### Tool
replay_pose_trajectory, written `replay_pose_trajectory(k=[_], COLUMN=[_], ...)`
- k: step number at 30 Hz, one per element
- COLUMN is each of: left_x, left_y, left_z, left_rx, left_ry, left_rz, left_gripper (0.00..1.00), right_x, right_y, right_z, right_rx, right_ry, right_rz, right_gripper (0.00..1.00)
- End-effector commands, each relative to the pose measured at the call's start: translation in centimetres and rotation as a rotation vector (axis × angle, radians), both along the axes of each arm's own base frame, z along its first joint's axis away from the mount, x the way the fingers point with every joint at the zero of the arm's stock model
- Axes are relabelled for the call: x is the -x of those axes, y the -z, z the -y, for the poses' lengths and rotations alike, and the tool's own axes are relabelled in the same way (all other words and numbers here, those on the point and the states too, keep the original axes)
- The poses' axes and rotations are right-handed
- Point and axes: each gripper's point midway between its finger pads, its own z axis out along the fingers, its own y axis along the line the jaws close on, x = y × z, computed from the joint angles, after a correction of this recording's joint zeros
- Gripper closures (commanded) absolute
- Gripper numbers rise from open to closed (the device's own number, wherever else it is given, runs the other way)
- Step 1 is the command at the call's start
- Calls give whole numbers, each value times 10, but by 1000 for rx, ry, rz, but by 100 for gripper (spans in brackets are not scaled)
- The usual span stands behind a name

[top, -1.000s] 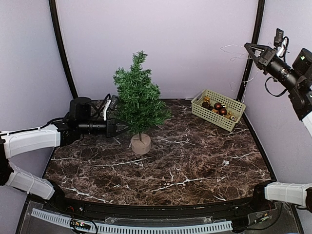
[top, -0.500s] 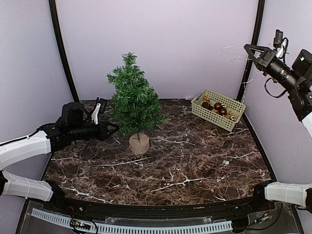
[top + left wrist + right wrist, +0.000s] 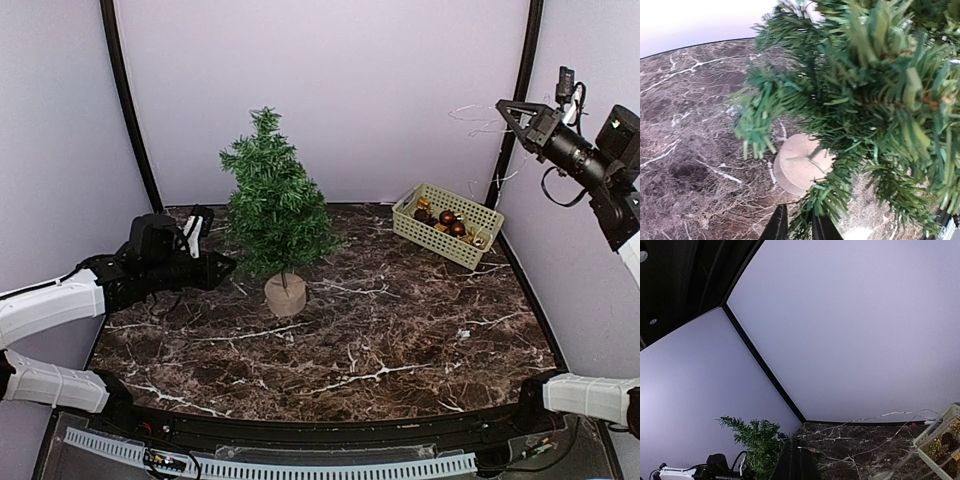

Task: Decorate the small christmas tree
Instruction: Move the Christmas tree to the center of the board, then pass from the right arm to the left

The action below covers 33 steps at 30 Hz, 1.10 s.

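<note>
Top view: the small christmas tree (image 3: 275,215) is standing upright on its stump base (image 3: 286,294), left of centre toward the back of the marble table (image 3: 400,340), and no ornament is showing on any branch. The left gripper (image 3: 222,264) is reaching in low from the left, its tips at the lowest boughs. The right gripper (image 3: 503,105) is hanging high by the right wall, well apart from the tree. The pale basket (image 3: 478,216) is sitting at the back right with its baubles (image 3: 447,217) inside. Left wrist view: the fingertips (image 3: 779,227) are standing narrowly apart with a sprig of needles between them, off to one side of the base. I cannot tell whether they are pinching the sprig or letting it go. Right wrist view: the claw is looking clenched, and a thin wire (image 3: 875,417) is trailing from its tips toward the basket corner, so I am judging it gripped. Progress: decoration is barely starting, with the wire not yet on the tree and every bauble waiting to be hung
</note>
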Motion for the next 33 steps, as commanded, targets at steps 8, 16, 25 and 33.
replay_pose_trajectory(k=[8, 16, 25, 33], left_x=[-3, 45, 92, 131], left_y=[-5, -67, -160, -197], left_z=[-35, -29, 15, 103], left_rx=[-31, 134, 293, 294], left_ry=[-196, -18, 310, 568], left_rz=[12, 159, 337, 447], left_gripper=[44, 20, 19, 20], right_x=[39, 57, 88, 116], right_y=[-14, -28, -68, -102], right_z=[-27, -63, -125, -166], right_rx=[5, 15, -6, -40], right_ry=[-200, -351, -560, -690], right_rz=[78, 130, 232, 326], right_gripper=[100, 100, 100, 100])
